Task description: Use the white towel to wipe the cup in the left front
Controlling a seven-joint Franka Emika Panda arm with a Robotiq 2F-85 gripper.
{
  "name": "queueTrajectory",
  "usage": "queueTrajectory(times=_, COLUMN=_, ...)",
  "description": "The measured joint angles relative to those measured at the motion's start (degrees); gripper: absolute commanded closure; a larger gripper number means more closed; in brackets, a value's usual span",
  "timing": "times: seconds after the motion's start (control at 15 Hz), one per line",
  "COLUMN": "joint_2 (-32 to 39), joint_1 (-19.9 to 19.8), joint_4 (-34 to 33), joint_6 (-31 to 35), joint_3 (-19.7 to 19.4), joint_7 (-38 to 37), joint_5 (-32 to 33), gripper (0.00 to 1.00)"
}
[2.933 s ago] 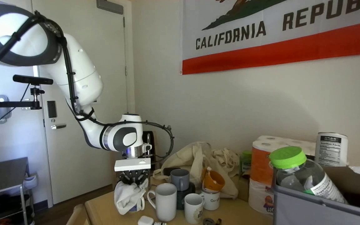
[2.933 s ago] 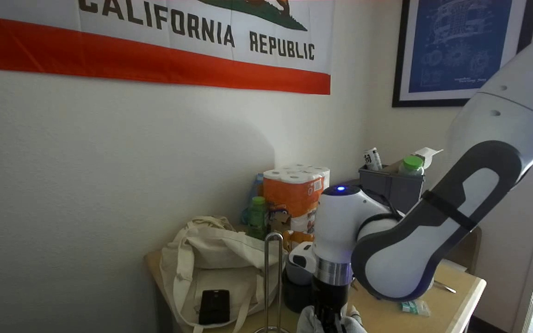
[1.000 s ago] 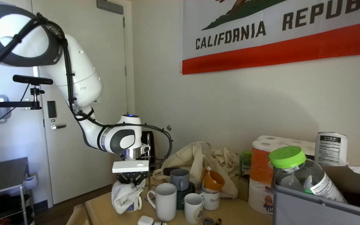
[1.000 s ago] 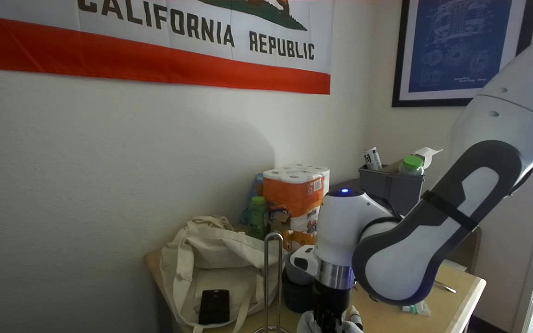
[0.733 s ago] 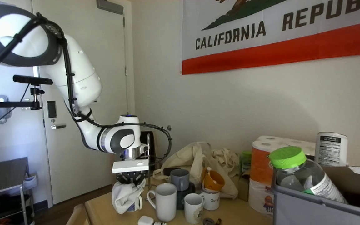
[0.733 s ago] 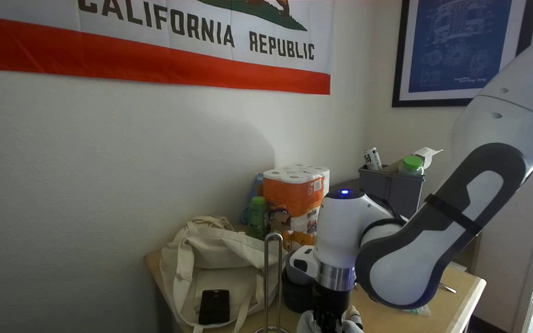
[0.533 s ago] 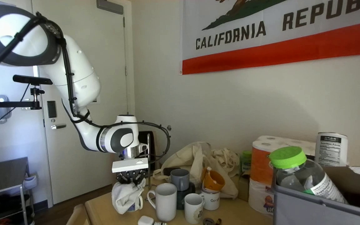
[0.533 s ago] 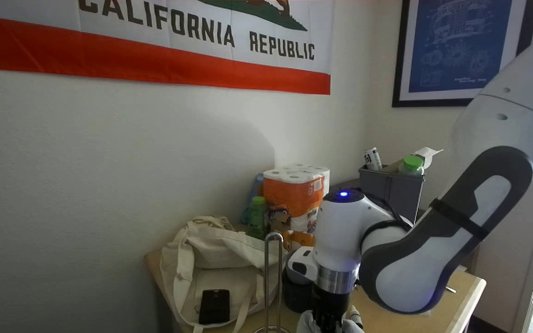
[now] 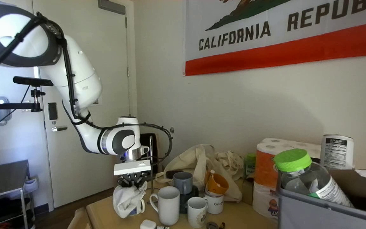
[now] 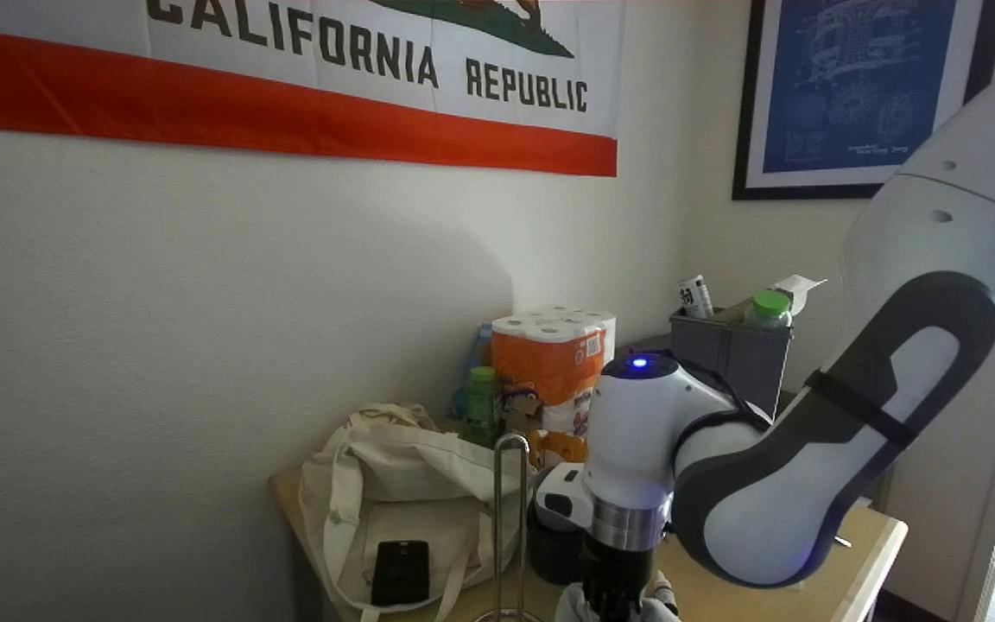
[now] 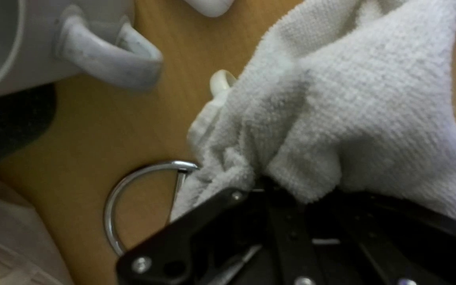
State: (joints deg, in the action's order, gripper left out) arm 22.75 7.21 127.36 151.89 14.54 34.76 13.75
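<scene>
Downward points the black pincer [image 9: 132, 183], clenched on the white terry towel [image 9: 125, 201], its fingertips buried in the folds; the cloth drapes over a white cup with a blue patch [image 9: 134, 211], near the left edge of the pale wooden desk [image 9: 103, 216] in an exterior view; the cup's lower wall and handle peek out below, the rest being hidden. Just beside it, apart, stands a tall white ceramic mug [image 9: 169, 208], its handle turned towards the towel; farther from that edge come a grey mug [image 9: 183, 183] on a dark base [image 9: 184, 203] and a short white mug with printing [image 9: 197, 213]; a slim chrome wire loop [image 10: 498, 527] rises between the pincer and a cream canvas tote bag [image 9: 199, 165] towards the desk's far edge.
</scene>
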Motion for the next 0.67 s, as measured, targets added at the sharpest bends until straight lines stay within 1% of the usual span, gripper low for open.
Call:
queueTrajectory(times=0.33, joint_2=-0.4, joint_1=-1.0, joint_4=-0.2, joint_6=-2.8, joint_3=1.3, joint_7=3.3, joint_5=-2.5, gripper=0.98)
queueTrajectory(times=0.67, joint_2=-0.7, joint_1=-1.3, joint_4=-0.5, joint_6=-3.9, joint_3=1.3, joint_7=3.7, joint_5=-4.0, gripper=0.98)
